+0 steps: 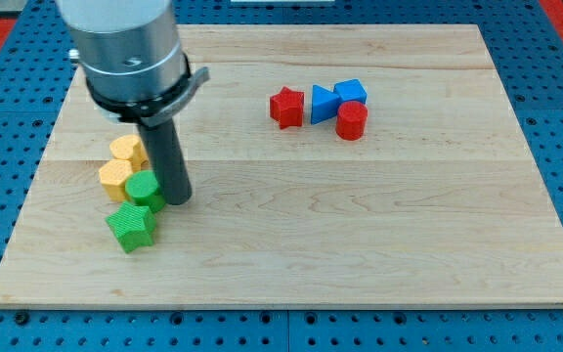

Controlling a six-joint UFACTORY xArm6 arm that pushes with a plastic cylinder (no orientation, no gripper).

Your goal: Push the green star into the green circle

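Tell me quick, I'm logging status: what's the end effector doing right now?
My tip: a bare rod, holding nothing, down on the board against the green circle's right side, just above the green star.

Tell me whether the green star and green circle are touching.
Touching. The camera view shows the green star pressed against the green circle above it, with no board visible between them.

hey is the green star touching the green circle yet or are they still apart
Touching, as far as this view shows: the green star sits right below the green circle with no board visible between them. My tip is beside the circle's right.
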